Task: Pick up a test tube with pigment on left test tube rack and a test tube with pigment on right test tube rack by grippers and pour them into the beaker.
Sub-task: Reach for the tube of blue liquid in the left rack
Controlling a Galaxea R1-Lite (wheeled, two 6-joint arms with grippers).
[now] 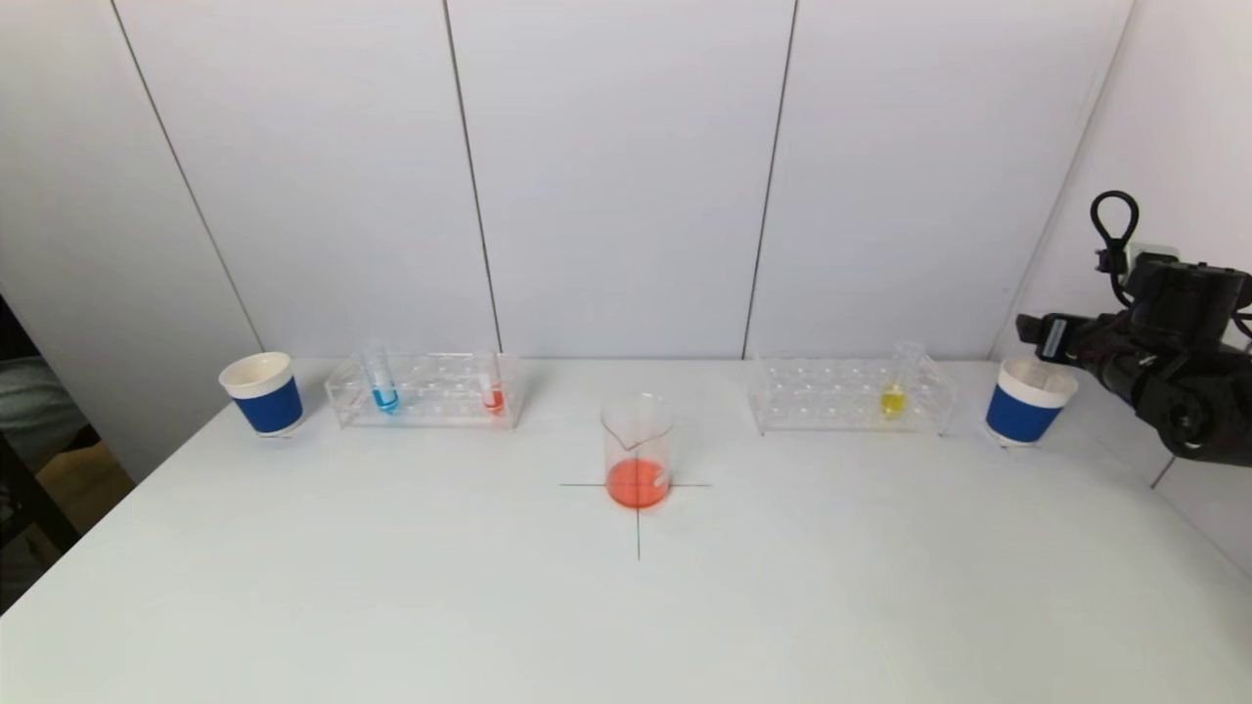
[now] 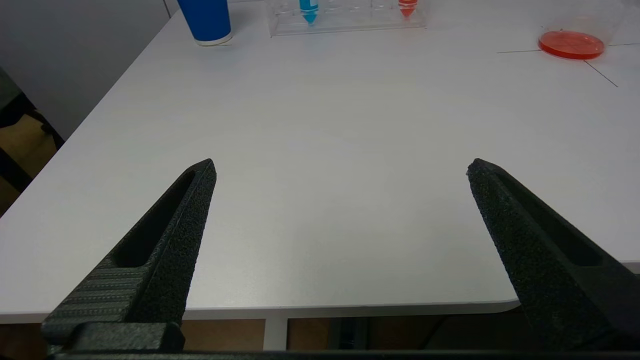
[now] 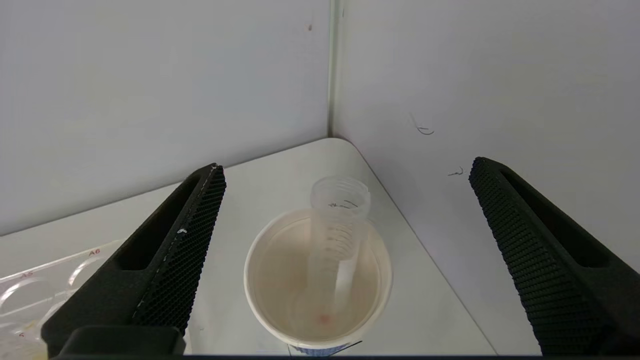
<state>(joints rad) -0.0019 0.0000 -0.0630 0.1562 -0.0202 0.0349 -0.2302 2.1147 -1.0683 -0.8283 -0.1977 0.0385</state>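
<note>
A glass beaker [image 1: 638,452] with orange liquid stands on a black cross mark at the table's middle. The left rack [image 1: 425,389] holds a blue-pigment tube [image 1: 380,381] and a red-pigment tube [image 1: 493,389]. The right rack [image 1: 849,393] holds a yellow-pigment tube [image 1: 895,386]. My right gripper [image 3: 347,165] is open and empty, just above the right blue paper cup [image 3: 250,280], in which an empty clear tube [image 3: 337,230] leans. My left gripper [image 2: 341,162] is open and empty over the table's front left edge, far from the left rack [image 2: 345,20].
A second blue paper cup [image 1: 264,393] stands left of the left rack. The right cup [image 1: 1022,411] sits in the back right corner close to the wall panels. The right arm [image 1: 1164,362] hangs over the table's right edge.
</note>
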